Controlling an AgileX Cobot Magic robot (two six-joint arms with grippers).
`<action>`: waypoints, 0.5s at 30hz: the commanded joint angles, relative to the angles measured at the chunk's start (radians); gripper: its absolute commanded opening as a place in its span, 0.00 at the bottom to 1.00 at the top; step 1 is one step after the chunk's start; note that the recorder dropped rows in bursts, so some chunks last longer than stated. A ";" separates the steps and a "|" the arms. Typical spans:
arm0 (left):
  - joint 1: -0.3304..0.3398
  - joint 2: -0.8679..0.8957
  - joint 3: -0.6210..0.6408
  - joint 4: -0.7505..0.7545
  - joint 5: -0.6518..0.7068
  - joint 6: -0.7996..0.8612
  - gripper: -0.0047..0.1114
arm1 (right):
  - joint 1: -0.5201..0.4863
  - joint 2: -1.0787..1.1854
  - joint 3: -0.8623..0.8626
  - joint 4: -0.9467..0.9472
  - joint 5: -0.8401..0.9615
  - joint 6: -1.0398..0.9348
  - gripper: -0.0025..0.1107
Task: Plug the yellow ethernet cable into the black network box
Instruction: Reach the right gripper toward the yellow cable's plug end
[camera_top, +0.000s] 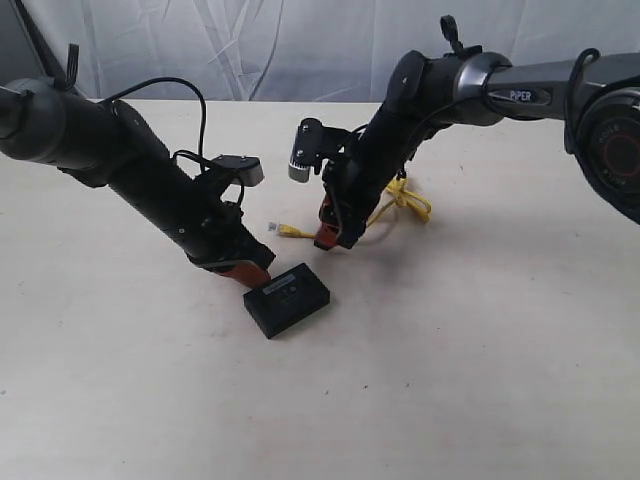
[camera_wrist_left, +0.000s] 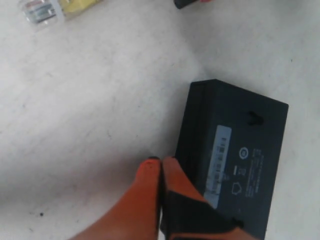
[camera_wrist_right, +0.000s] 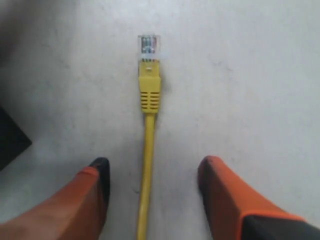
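The black network box (camera_top: 288, 298) lies flat on the table, its white label (camera_wrist_left: 219, 165) facing up. My left gripper (camera_top: 258, 272) is shut and empty, its orange fingertips (camera_wrist_left: 152, 167) resting against the box's edge (camera_wrist_left: 182, 145). The yellow ethernet cable (camera_top: 398, 200) lies behind the right arm in a knotted loop, and its clear plug (camera_top: 277, 228) points left on the table. My right gripper (camera_wrist_right: 152, 170) stands open astride the cable (camera_wrist_right: 147, 165), one finger on each side, not touching it. The plug (camera_wrist_right: 148, 46) lies just ahead of the fingers.
The cream table (camera_top: 480, 350) runs to a white curtain (camera_top: 300, 40) at the back. The plug end (camera_wrist_left: 42, 11) and a tip of the other gripper (camera_wrist_left: 187, 3) show at the edge of the left wrist view. A corner of the box (camera_wrist_right: 10, 140) shows in the right wrist view.
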 joint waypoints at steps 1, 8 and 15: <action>-0.002 0.002 -0.001 -0.007 -0.002 -0.004 0.04 | 0.018 0.006 -0.006 0.011 -0.034 -0.007 0.50; -0.002 0.002 -0.001 -0.007 -0.002 -0.004 0.04 | 0.045 0.033 -0.006 0.001 -0.142 -0.007 0.45; -0.002 0.002 -0.001 -0.007 -0.002 -0.004 0.04 | 0.047 0.052 -0.006 -0.007 -0.090 -0.007 0.10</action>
